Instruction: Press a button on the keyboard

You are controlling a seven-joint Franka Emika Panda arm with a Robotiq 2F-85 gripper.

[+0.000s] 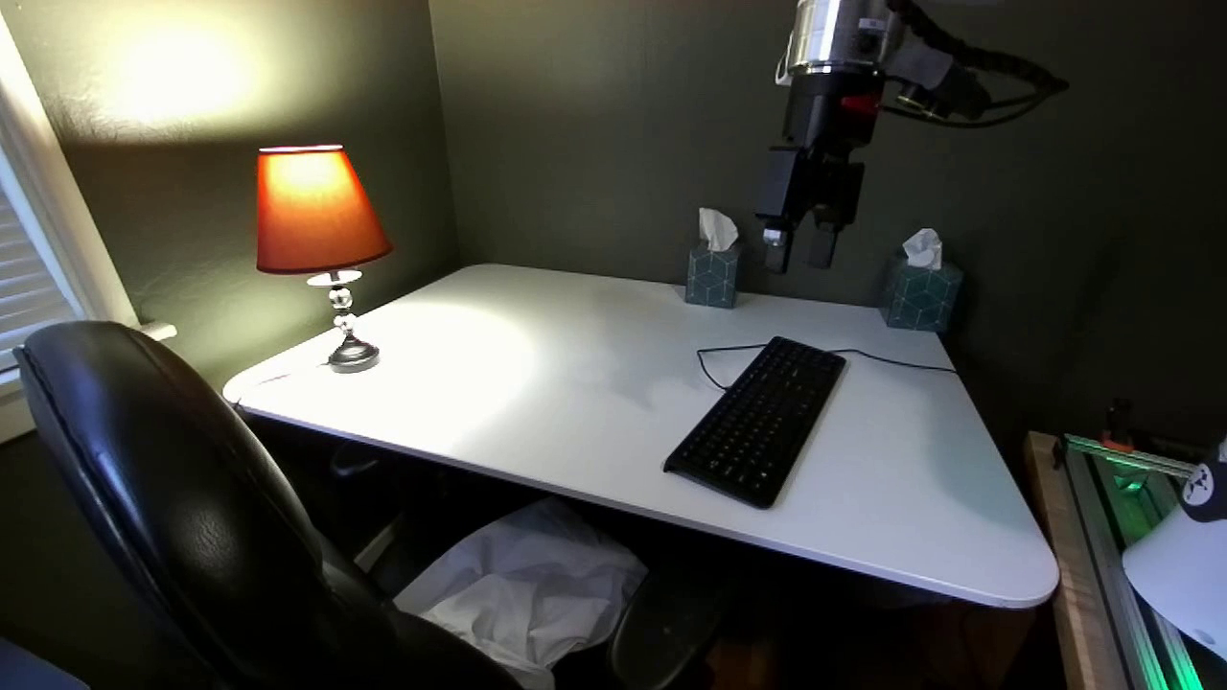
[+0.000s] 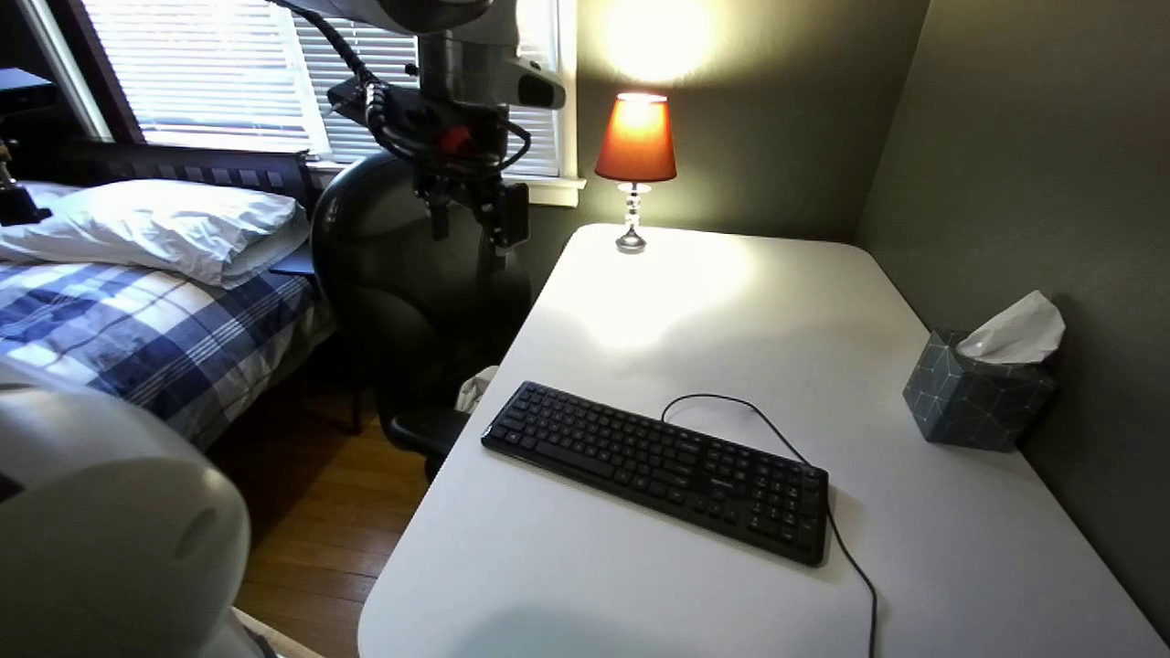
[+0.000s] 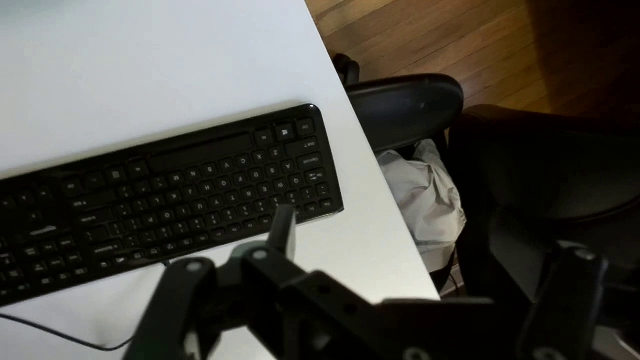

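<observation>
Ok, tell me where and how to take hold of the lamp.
Probably best by the slender stem, coming in level from the keyboard side of the table: the lamp stands upright, and its wide orange shade overhangs the stem, blocking a reach from above.

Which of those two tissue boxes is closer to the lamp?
The left-hand tissue box in an exterior view; the right-hand box stands farther from the lamp, by a corner of the desk.
</observation>
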